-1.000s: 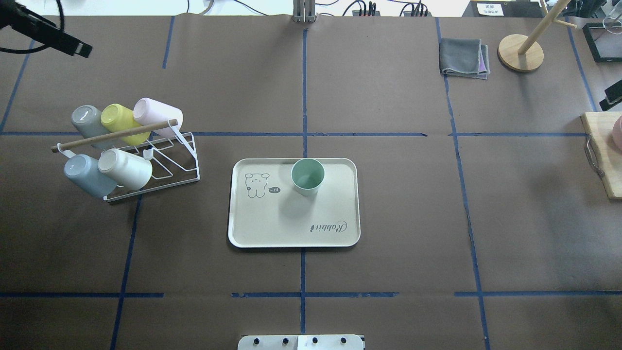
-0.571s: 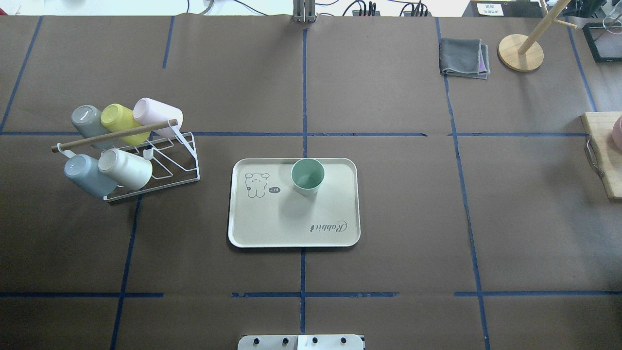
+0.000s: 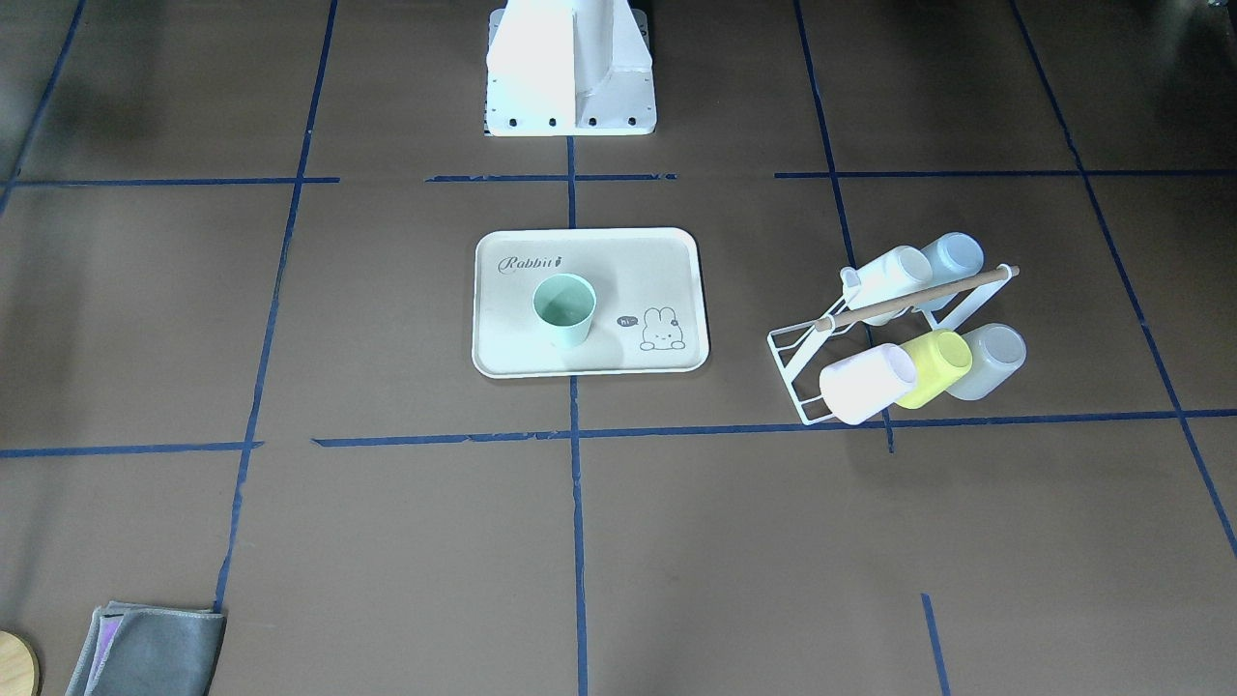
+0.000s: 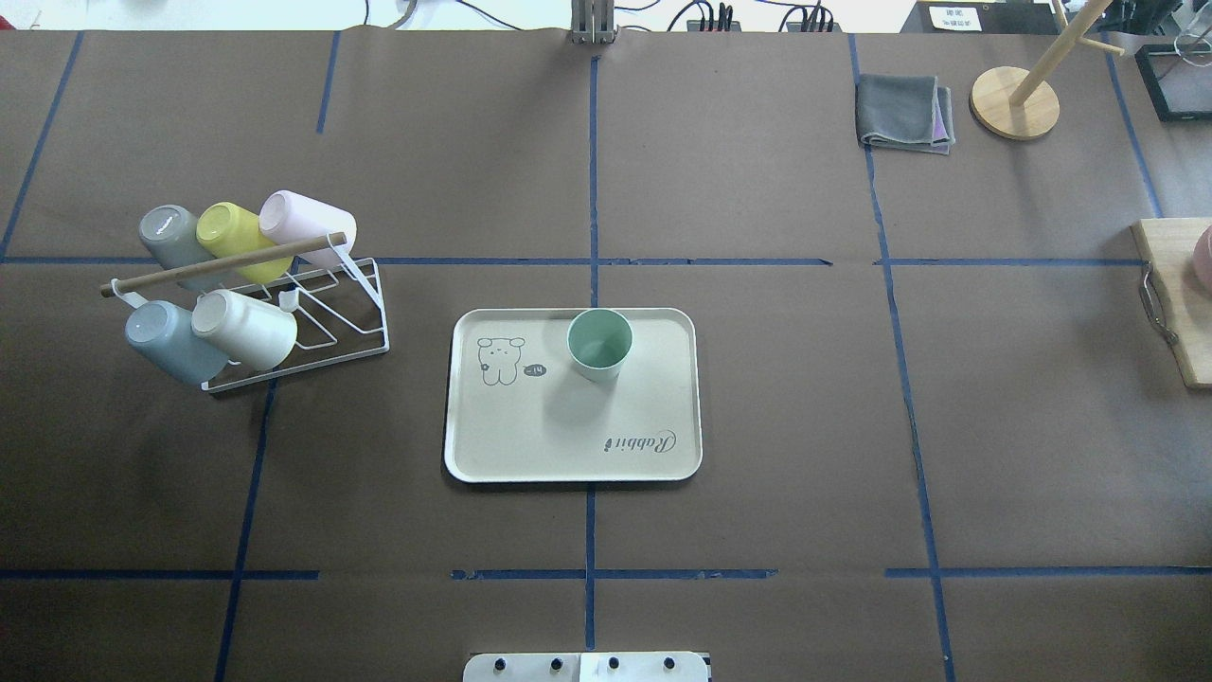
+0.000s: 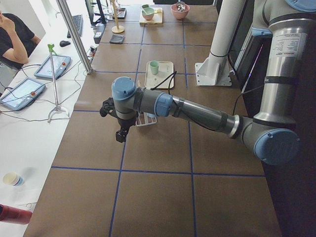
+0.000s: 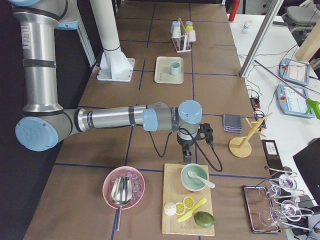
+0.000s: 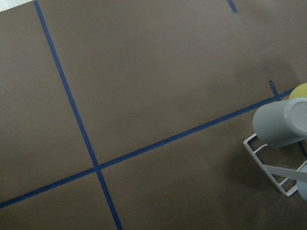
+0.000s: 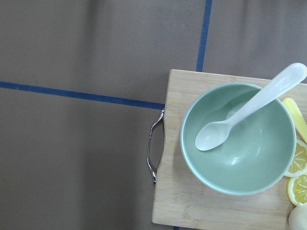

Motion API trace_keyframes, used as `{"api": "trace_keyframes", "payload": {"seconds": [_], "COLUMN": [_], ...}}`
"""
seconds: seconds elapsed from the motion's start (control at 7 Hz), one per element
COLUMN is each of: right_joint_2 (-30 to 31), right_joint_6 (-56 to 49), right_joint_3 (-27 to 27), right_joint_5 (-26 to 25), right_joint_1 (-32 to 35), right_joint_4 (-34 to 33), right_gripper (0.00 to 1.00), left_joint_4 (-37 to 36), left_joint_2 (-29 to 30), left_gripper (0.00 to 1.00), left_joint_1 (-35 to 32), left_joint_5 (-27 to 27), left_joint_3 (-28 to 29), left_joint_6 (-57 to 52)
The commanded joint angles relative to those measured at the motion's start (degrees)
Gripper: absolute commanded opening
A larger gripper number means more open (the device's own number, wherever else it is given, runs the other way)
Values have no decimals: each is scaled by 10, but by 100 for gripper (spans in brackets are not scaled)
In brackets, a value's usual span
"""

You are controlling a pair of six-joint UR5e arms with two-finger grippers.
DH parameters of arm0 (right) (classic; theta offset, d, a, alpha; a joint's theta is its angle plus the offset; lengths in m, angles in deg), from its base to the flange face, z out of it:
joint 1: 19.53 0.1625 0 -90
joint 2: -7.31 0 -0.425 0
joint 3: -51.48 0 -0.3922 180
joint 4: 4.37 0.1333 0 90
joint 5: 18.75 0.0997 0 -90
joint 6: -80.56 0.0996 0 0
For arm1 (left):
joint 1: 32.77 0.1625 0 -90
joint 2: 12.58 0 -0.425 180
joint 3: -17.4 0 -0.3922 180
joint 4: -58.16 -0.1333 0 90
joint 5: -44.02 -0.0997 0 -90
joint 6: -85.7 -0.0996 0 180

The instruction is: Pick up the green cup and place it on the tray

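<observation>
A brown paper-covered table crossed by blue tape lines carries the cream tray at its centre. Well to the tray's left, the left gripper hangs above bare paper; I cannot tell how its jaws stand. Nearer the tray's left is a white wire rack holding 5 tilted cups. The green cup stands upright on the tray, mouth up, close to its far rim and beside the bunny drawing. Right of the tray, well apart, the right gripper hovers over a wooden cutting board bearing a green bowl with 1 white spoon; its jaws cannot be judged.
</observation>
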Motion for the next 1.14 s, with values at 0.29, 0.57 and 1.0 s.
{"api": "trace_keyframes", "payload": {"seconds": [0.29,0.57,1.0], "right_joint_2": [-4,-4,3], "right_joint_6": [4,5,5], "right_joint_3": [12,16,30], "right_joint_5": [4,4,3], "right_joint_1": [-4,-4,-3], "right_joint_4": [0,-1,-1], "right_gripper": [100,100,100], "left_joint_4": [4,4,4], "left_joint_2": [-15,-15,-15], "left_gripper": [100,100,100], "left_joint_1": [-2,-9,-33], "left_joint_5": [-15,-17,-30], "left_joint_3": [131,139,136], "left_joint_6": [-14,-19,-16]}}
